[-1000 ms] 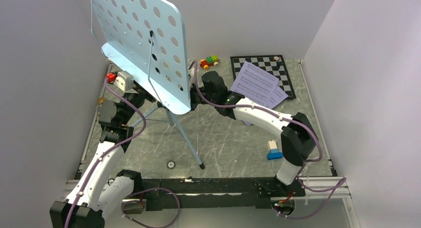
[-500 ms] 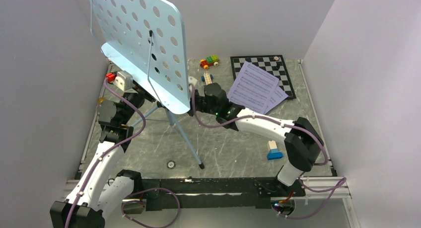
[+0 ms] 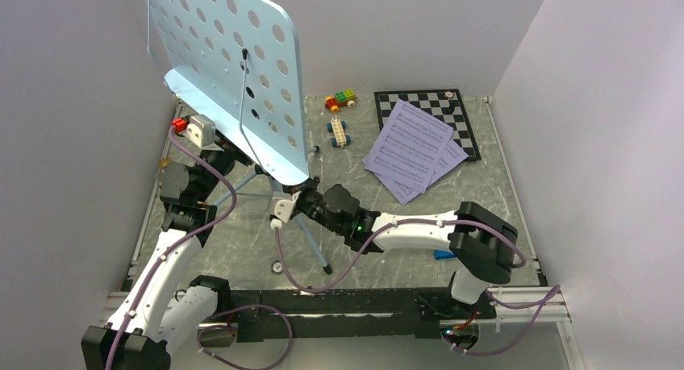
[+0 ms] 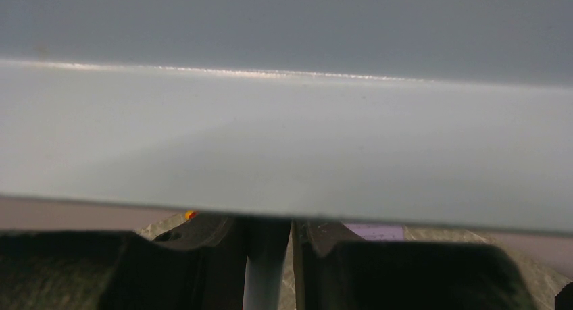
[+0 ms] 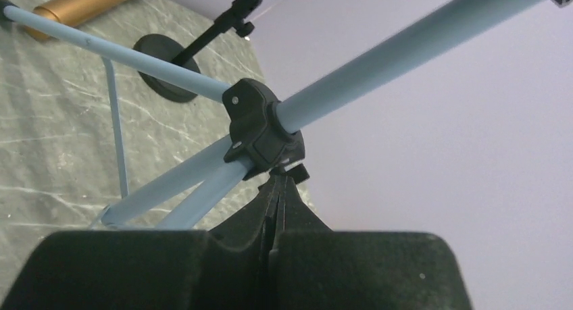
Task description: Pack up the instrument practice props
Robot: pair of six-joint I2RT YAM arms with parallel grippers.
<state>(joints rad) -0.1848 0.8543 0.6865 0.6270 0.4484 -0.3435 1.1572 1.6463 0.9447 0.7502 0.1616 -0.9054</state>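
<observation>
Low among the tripod legs, holds right tool [image 5: 281, 180] pressed together, tips just under the black collar [image 5: 260, 127]. Clamps left tool [image 4: 267, 237] on the post beneath the desk. Stands light-blue music stand [image 3: 234, 72] left-centre on counter [image 3: 347, 168], long axis vertical between both tools.

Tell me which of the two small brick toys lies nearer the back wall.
The red, green and yellow car; the blue-and-tan one sits further forward.

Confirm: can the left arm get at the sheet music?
Probably not: the left pincer grips the music stand by its pole, and that stand and the right arm lie between it and the pages.
</observation>
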